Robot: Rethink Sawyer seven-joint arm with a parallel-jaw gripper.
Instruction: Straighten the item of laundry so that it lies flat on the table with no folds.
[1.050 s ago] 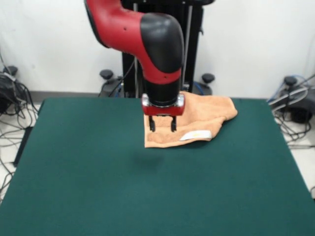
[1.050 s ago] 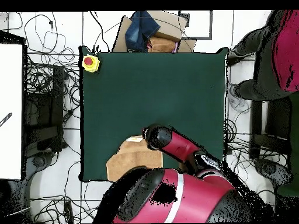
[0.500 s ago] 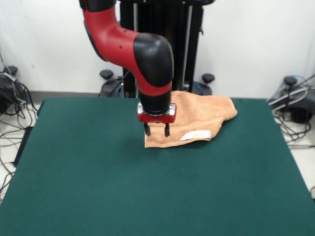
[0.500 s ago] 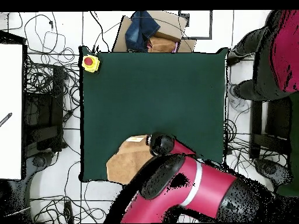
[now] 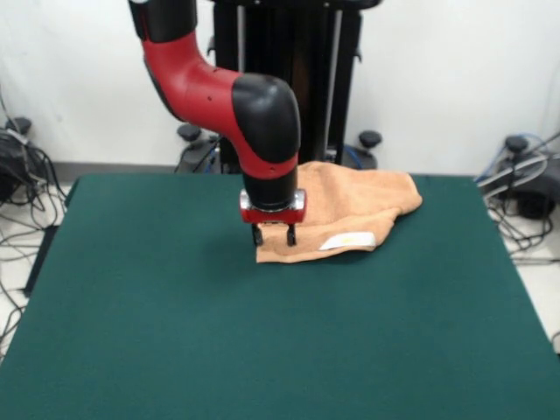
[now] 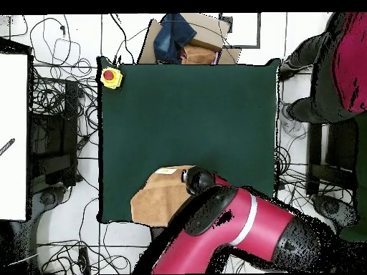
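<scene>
Change: I am sliding my claw (image 5: 271, 237) sideways along the towel (image 5: 350, 210) and lowering it; a second ago it was hanging higher, over the cloth's middle part, and now its tips are reaching down at the near corner.
Meaning: I am judging this as the approach to a pinch at that corner, so the folded layer can be pulled out; no unfolding is done yet.
Claw: my two fingers (image 5: 256, 234) are standing fully apart, released, gripping nothing that I can see; whether the tips are touching the cloth I cannot tell.
Towel: it is lying under and just beside my claw, spreading away from it toward the worktop's (image 5: 175, 332) edge by my base; from above, only part is showing beside my arm (image 6: 229, 229).
Shape: it is sitting doubled and skewed, one corner bulging out well away from my claw, the edge by my tips running straight.
Texture: peach-orange terry, soft and thick-looking, rumpling in low waves instead of lying crisp.
Label: a small white tag (image 5: 348, 240) is resting on the near edge, just beside my claw.
Worktop: dark green, felt-like, matte; I am guessing the cloth will drag on it, not glide.
Risk: I may be catching both layers at once.
</scene>
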